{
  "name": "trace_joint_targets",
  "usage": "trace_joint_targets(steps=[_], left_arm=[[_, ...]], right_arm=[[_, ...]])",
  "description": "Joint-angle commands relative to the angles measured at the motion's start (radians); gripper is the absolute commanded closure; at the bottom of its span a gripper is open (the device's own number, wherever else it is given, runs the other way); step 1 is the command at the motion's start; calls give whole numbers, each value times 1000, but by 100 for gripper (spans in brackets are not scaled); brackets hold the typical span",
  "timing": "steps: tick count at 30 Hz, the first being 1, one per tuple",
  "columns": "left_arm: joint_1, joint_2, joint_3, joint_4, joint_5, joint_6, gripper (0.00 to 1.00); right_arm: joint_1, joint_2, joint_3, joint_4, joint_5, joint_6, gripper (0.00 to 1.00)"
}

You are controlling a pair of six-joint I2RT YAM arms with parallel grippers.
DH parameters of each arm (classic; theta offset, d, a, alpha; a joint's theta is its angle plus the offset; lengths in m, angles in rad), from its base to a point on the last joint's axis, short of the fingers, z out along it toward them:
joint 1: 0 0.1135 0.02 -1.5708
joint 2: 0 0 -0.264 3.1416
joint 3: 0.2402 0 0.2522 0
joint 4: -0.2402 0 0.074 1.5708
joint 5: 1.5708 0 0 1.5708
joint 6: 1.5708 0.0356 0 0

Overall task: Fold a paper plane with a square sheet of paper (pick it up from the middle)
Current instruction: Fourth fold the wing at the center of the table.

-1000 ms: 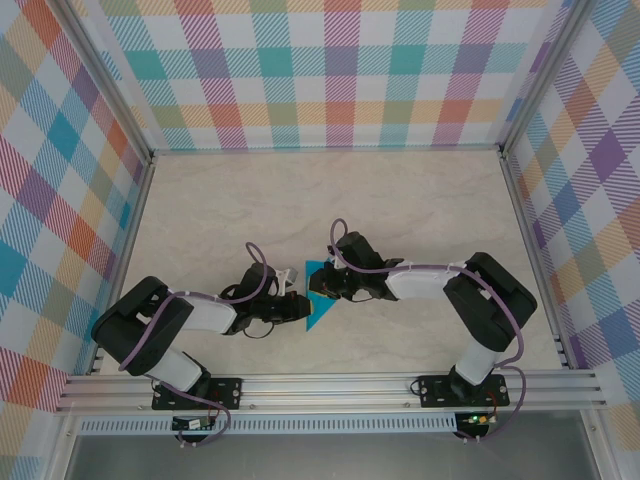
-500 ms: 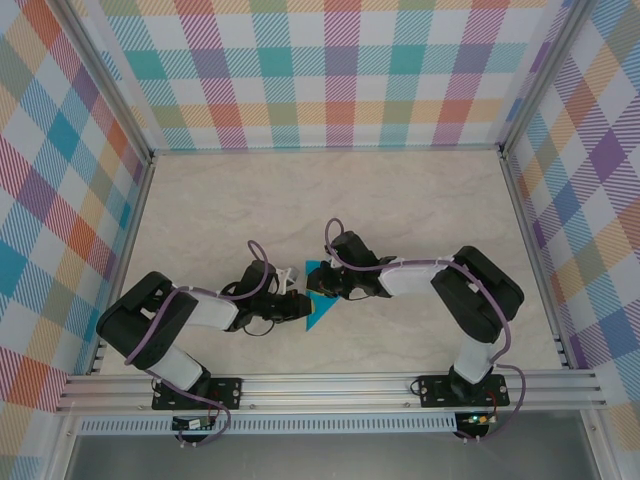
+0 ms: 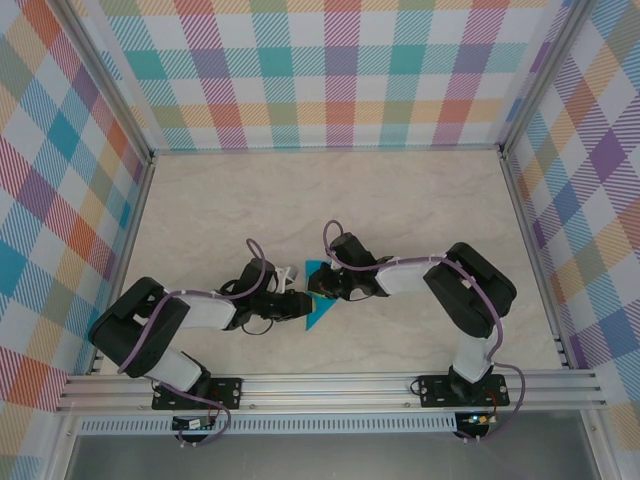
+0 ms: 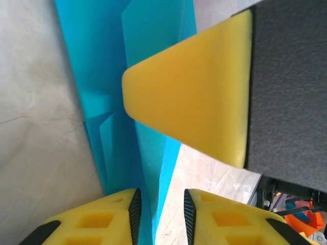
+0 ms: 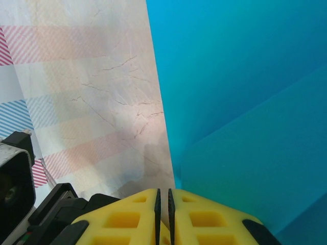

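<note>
Paper (image 3: pixel 318 313) teal, creased, pointed — left tool (image 4: pixel 160 199) spread, right tool (image 5: pixel 163 196) pressed together.

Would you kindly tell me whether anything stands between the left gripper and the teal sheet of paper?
Nothing visible does. The edge of the square sheet of paper runs between the fingers of the left gripper; the right gripper lies over the sheet further along, not in between.

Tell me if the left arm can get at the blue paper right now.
Probably yes: the left tool is at the paper, its edge running between the slightly parted jaws. The right tool sits further along, not blocking.
</note>
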Motion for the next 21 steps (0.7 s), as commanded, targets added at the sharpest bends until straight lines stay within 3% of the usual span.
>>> trace_joint_targets(steps=[1, 8, 21], left_arm=[[14, -62, -12, -76, -54, 22, 68], [-15, -136, -13, -136, -111, 15, 66], [-93, -80, 21, -144, -201, 5, 66]], right_arm=[[-3, 20, 27, -9, -3, -13, 85], [-4, 29, 32, -8, -14, -14, 85], [-4, 38, 33, 1, -26, -10, 85]])
